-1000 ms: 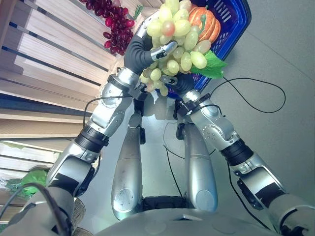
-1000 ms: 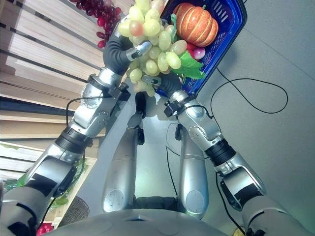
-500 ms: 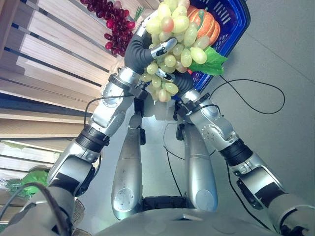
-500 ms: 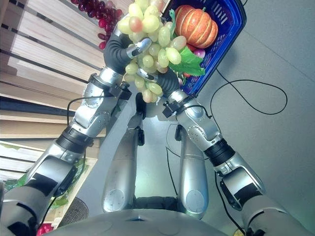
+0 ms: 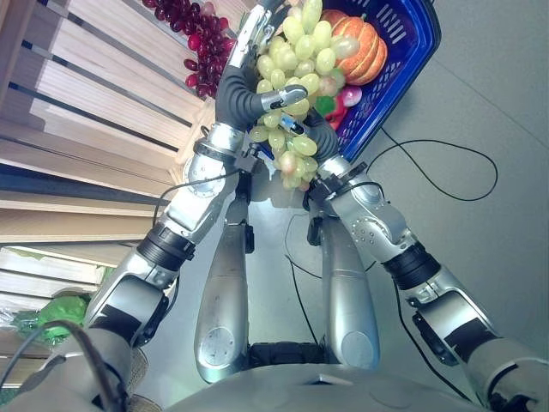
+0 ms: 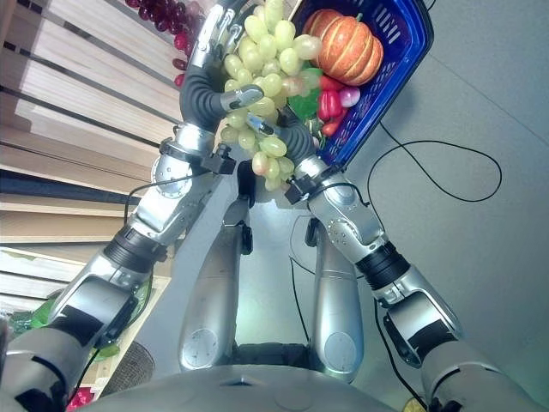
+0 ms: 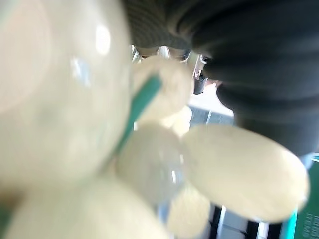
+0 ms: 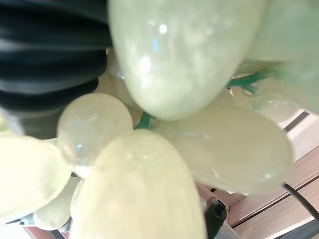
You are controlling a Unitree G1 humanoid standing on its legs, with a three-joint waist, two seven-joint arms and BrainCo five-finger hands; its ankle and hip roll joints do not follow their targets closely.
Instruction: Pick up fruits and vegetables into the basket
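Green grape bunch (image 5: 296, 64) held up at the near edge of the blue basket (image 5: 403, 60), partly over its rim. Left hand (image 5: 257, 34) has fingers spread at the bunch; right hand (image 5: 296, 130) closed on grapes, holding them. Pumpkin (image 5: 360, 43) and red pepper (image 6: 330, 103) in basket. Red grapes (image 5: 202, 51) on wooden shelf (image 5: 94, 94).

Bunch of pale green plastic grapes (image 5: 296, 81) held in right hand (image 5: 294, 129). Blue plastic slatted basket (image 5: 403, 64) cut off at top edge. Wrist views: blurred grapes.
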